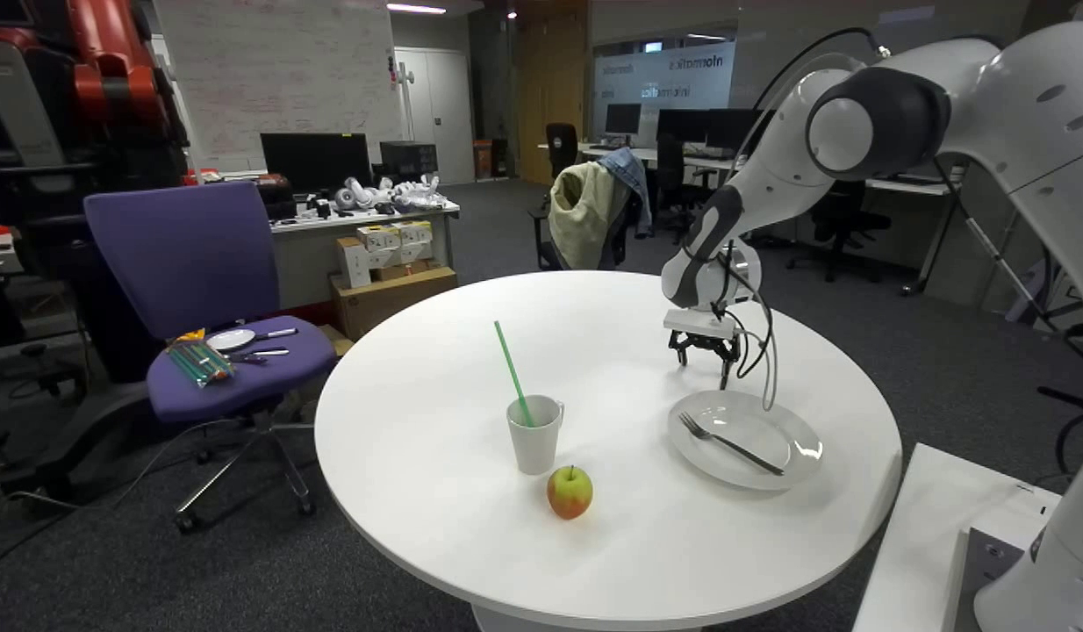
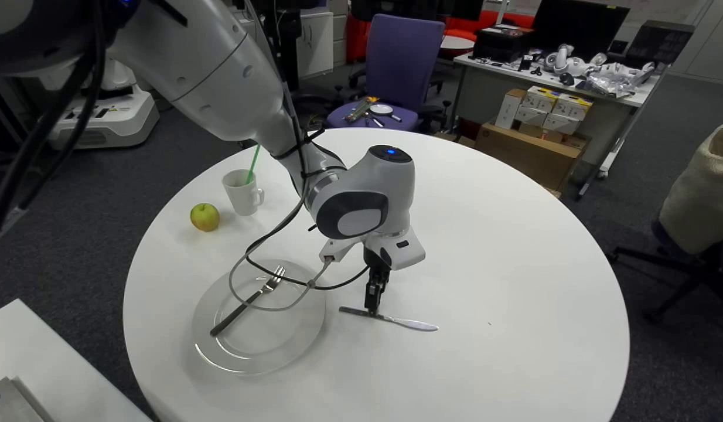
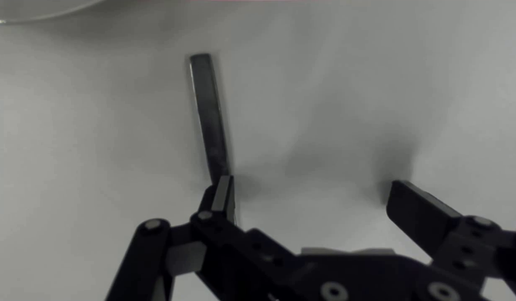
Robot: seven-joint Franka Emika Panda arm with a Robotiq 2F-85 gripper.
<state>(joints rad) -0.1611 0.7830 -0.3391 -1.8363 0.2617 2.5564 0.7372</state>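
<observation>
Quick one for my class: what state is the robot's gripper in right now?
Gripper: open, holding nothing; in the wrist view one finger overlaps the handle of the knife, contact unclear.

In an exterior view a ceiling strip light (image 1: 416,9) glows and glare flecks the plate (image 1: 792,430); the wrist view is dim and grey, soft shadows blurring across the tabletop (image 3: 95,146).

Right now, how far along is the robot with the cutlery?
Seemingly done: the fork rests on the plate. In hand: nothing gripped; the open end effector is down by the knife, one finger overlapping it in the wrist view. Apparently remaining: the knife lies on the table beside the plate, not yet picked up.
</observation>
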